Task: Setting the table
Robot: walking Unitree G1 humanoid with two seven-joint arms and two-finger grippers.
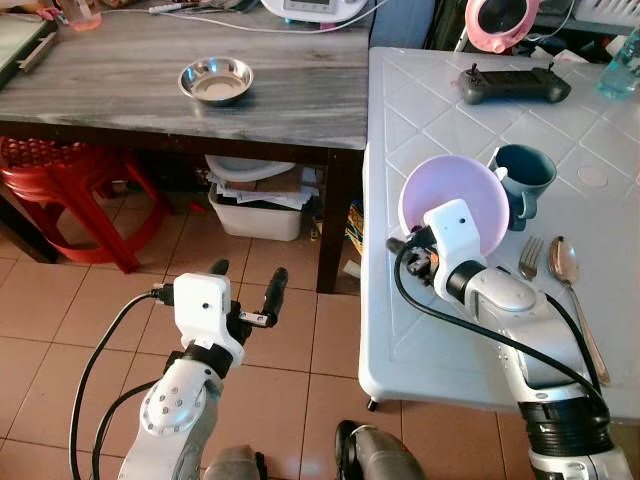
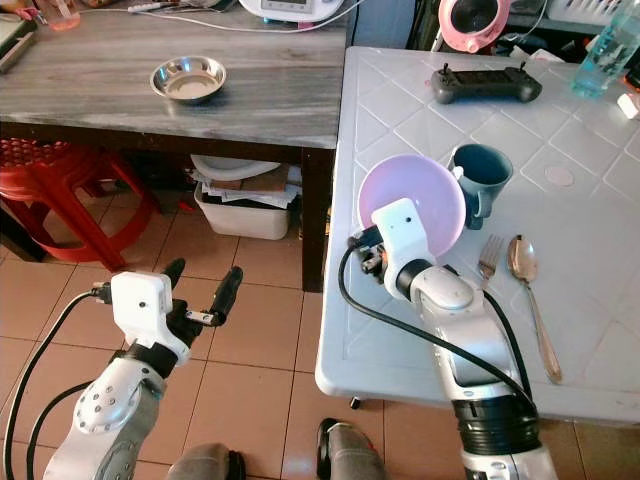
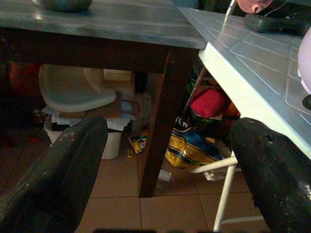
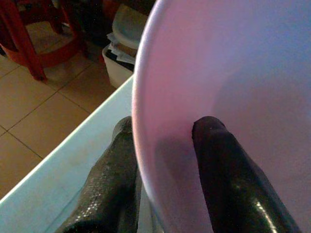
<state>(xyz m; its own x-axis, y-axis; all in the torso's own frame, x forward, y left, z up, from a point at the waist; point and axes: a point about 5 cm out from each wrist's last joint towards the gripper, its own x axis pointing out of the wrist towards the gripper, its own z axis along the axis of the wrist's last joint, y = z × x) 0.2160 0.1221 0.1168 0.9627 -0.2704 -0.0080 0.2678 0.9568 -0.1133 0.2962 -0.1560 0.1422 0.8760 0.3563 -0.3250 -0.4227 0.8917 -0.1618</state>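
Two fingers (image 4: 223, 170) of right gripper (image 4: 165, 165) pinch pink bowl (image 1: 455, 195) rim, tilted over white table (image 1: 430, 330); mug (image 1: 522, 178) at 2 o'clock. Left gripper (image 1: 247, 283) open, idle. Risk: thin rim grip slips, bowl knocks mug.

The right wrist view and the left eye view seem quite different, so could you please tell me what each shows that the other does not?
Right wrist view: one black finger inside the pale pink plastic bowl, the other outside its rim.

Left eye view: the teal ceramic mug, metal fork, metal spoon, round steel dish, and the open left claw over the floor.

Both: the bowl, white plastic table, red plastic stool.
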